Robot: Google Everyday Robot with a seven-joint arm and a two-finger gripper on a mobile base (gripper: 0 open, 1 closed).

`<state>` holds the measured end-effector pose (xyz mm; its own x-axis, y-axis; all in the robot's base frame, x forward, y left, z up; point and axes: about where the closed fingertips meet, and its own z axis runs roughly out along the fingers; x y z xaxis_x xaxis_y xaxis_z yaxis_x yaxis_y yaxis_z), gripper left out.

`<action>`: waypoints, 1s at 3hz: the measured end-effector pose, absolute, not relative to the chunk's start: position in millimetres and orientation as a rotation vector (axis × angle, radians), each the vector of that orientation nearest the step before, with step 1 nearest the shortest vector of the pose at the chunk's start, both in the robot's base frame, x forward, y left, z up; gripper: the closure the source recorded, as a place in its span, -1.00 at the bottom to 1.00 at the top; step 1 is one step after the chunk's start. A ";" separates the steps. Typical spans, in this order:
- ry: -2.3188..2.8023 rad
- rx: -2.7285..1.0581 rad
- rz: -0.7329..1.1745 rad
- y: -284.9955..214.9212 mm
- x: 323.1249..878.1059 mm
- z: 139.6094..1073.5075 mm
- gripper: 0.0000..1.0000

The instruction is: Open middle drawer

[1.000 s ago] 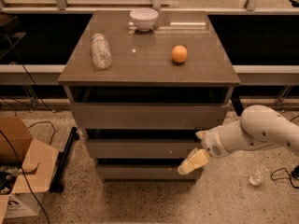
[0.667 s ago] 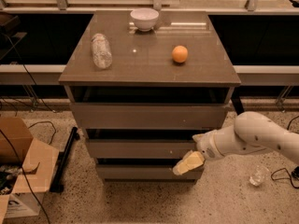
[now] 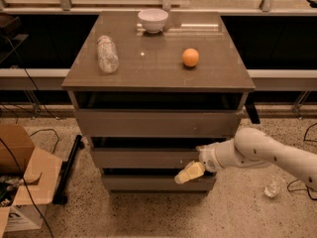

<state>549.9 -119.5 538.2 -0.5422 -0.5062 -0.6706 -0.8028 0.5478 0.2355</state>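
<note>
The grey-brown cabinet (image 3: 158,68) has three handleless drawer fronts. The middle drawer (image 3: 143,158) is the medium-height front between the taller top front (image 3: 153,124) and the slim bottom front (image 3: 148,183). All three fronts sit about flush, with dark gaps above each. My white arm (image 3: 262,150) reaches in from the right. My gripper (image 3: 187,173), with pale yellow tips, is low at the right part of the middle drawer's front, over the gap above the bottom drawer.
On the cabinet top lie a white bowl (image 3: 152,20), a clear bottle on its side (image 3: 107,53) and an orange (image 3: 190,57). Cardboard boxes (image 3: 22,182) and a black bar (image 3: 69,170) are on the floor at left. A clear cup (image 3: 272,187) and cables are at right.
My gripper and arm have moved left along the drawer fronts, closer to the cabinet's middle. The drawers have not visibly moved.
</note>
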 end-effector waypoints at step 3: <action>2.277 -1.055 0.779 -116.7 619.3 452.1 -1.00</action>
<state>619.3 -116.7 452.1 -0.5692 -0.5053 -0.6485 -0.7966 0.5340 0.2831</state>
